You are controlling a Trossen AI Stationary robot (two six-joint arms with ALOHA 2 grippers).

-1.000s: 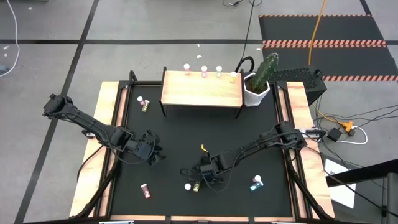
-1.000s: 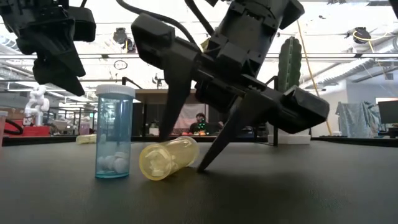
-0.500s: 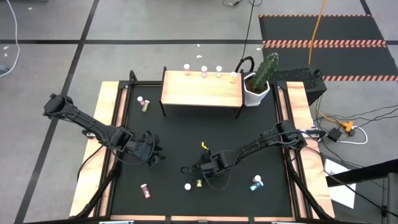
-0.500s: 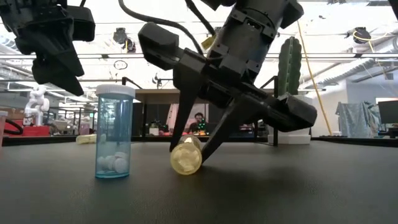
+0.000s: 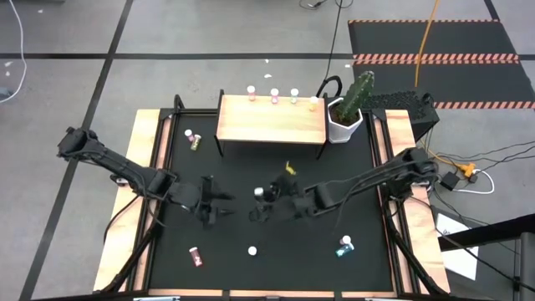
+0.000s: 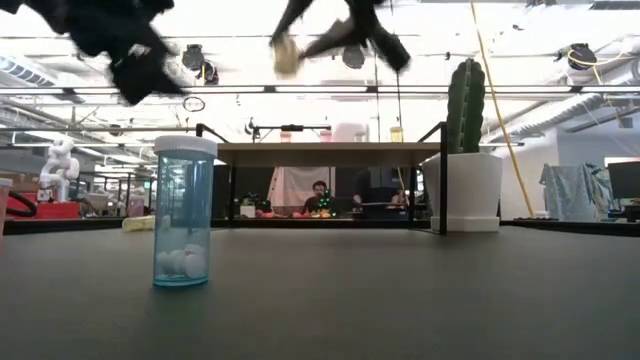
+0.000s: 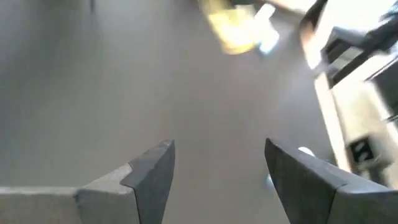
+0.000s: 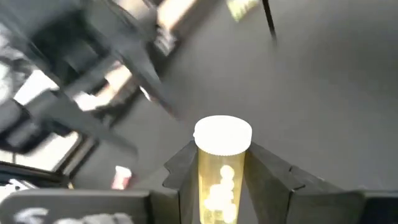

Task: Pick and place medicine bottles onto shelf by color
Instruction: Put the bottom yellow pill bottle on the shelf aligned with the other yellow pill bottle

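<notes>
Our right gripper [image 8: 214,165] is clamped on a yellow bottle [image 8: 221,168] and carries it above the middle of the table [image 5: 351,219], short of the shelf [image 5: 272,121]; our left gripper [image 7: 217,165] hangs just beside it with fingers apart and empty. On the shelf's far edge stand four bottles [image 5: 273,94]. By our reckoning the task is partly done: two bottles [image 5: 192,139] near the table's far left corner, a pink bottle [image 5: 195,256] and a white cap [image 5: 252,250] near the near edge, and a teal bottle [image 5: 343,247] toward the near right remain.

Grey tiled floor [image 5: 167,33] surrounds the table; a hazard-striped black mat [image 5: 435,46] lies beyond, under bright ceiling lights [image 6: 580,55].
</notes>
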